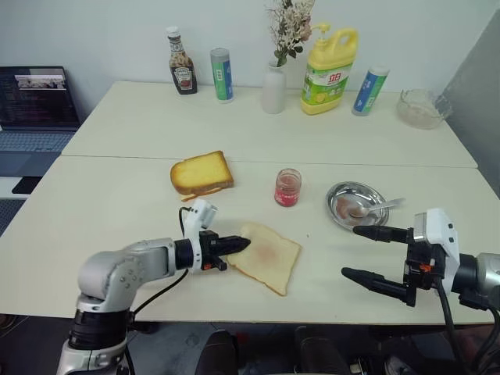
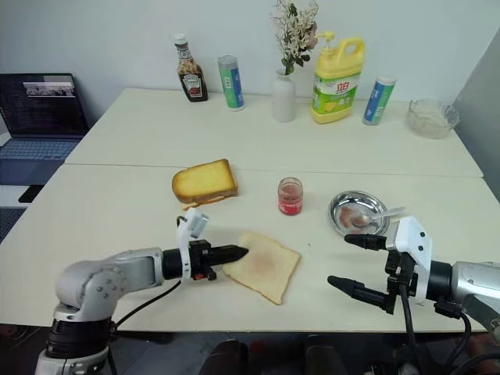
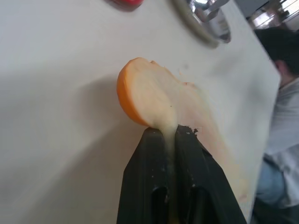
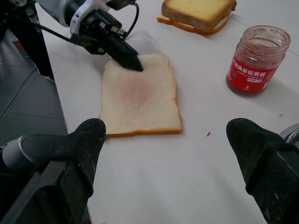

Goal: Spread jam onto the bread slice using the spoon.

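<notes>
The bread slice (image 1: 271,255) lies flat on the table near the front edge, with a faint pink smear in its middle. My left gripper (image 1: 244,244) is shut on the slice's left corner; the left wrist view shows the crust (image 3: 140,88) pinched between the two fingers. The jam (image 1: 287,187) stands open in its small glass jar behind the slice. In the round steel dish (image 1: 333,197) to the right lies the spoon (image 1: 376,208). My right gripper (image 1: 350,251) hovers open and empty just in front of the dish, right of the slice.
A thick golden bread chunk (image 1: 201,173) lies behind the slice to the left. Along the table's back stand a ketchup bottle (image 1: 182,72), two cans, a vase (image 1: 273,87), a yellow detergent bottle (image 1: 330,72) and a glass bowl (image 1: 423,107). A laptop (image 1: 35,101) sits at the far left.
</notes>
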You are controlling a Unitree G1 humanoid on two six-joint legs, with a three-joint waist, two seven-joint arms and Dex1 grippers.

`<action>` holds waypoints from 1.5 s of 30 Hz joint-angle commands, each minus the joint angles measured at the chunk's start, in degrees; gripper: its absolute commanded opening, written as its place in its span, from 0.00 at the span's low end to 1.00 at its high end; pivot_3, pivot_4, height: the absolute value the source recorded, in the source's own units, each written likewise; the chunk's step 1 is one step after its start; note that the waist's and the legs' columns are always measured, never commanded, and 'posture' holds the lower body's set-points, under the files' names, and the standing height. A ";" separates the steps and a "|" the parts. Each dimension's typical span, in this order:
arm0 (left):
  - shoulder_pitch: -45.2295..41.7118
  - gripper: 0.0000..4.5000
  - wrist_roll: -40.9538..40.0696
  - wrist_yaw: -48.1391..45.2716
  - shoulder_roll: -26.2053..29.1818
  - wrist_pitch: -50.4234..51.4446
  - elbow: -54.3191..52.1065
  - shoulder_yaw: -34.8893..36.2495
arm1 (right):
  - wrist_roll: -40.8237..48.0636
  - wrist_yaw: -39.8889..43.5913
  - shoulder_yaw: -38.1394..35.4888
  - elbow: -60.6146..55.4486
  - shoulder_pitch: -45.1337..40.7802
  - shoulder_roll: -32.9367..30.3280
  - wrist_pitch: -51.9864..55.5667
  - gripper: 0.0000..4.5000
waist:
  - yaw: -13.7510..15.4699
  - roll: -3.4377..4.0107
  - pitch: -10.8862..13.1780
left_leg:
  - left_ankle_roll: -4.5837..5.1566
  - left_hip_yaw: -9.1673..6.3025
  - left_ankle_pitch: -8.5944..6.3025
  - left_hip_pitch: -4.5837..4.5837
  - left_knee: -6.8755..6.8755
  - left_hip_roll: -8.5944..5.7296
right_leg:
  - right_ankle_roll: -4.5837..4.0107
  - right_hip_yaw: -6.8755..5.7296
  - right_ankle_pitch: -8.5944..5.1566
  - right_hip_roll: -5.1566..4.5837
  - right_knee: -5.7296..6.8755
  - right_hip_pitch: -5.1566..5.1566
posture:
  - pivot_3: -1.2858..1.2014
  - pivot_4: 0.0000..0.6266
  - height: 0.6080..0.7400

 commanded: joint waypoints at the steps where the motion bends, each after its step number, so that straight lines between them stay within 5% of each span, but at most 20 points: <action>1: 0.35 0.01 2.70 0.08 0.03 -5.23 0.01 -0.18 | 0.91 -0.52 -0.47 -2.13 0.05 0.37 -0.14 1.00 | 0.00 0.00 0.00 | 0.00 -0.01 0.00 0.00 0.00 0.00 | -0.01 -0.02 -0.01 0.00 0.00 0.00 | 0.52 0.24 1.00; 8: 1.65 0.01 5.56 1.26 -0.44 -7.42 0.60 -1.29 | -0.16 -0.48 1.83 -1.89 -0.48 0.32 -0.57 1.00 | -0.05 0.00 0.00 | 0.00 -0.01 0.00 0.00 -0.01 0.00 | -0.03 -0.03 -0.03 0.01 0.00 0.00 | 0.52 0.24 1.00; 22: 6.14 0.94 9.00 1.98 2.26 -16.97 -2.95 2.70 | 0.58 2.21 2.50 -1.09 -1.56 0.76 -2.36 1.00 | -0.13 0.01 -0.01 | 0.00 -0.04 0.00 0.01 -0.02 0.04 | -0.03 -0.07 -0.05 0.03 0.00 0.01 | 0.52 0.24 1.00; 27: 9.02 0.94 13.46 -0.70 7.14 -23.52 -4.02 1.92 | -2.39 5.92 4.14 -1.23 -1.76 -1.16 -4.77 1.00 | -0.06 0.02 0.00 | 0.00 -0.07 0.00 0.01 -0.02 0.04 | -0.07 -0.12 -0.07 0.02 0.01 0.01 | 0.52 0.24 1.00; 35: 6.10 0.97 19.14 -17.35 17.92 -43.45 -4.27 0.63 | -3.91 5.76 2.07 0.18 -2.04 -0.48 -6.16 1.00 | 0.04 0.06 0.03 | 0.00 -0.07 0.00 -0.01 -0.04 0.06 | -0.26 -0.22 -0.18 0.00 -0.01 0.00 | 0.52 0.24 1.00; 45: -8.73 0.97 9.63 -27.81 19.54 -35.16 -10.89 -3.72 | 1.84 -12.99 -12.59 1.69 5.43 13.95 -1.07 1.00 | 0.98 0.05 0.04 | 0.00 -0.09 -0.01 -0.05 -0.06 0.06 | -0.24 -0.27 -0.19 0.02 0.00 0.01 | 0.52 0.24 1.00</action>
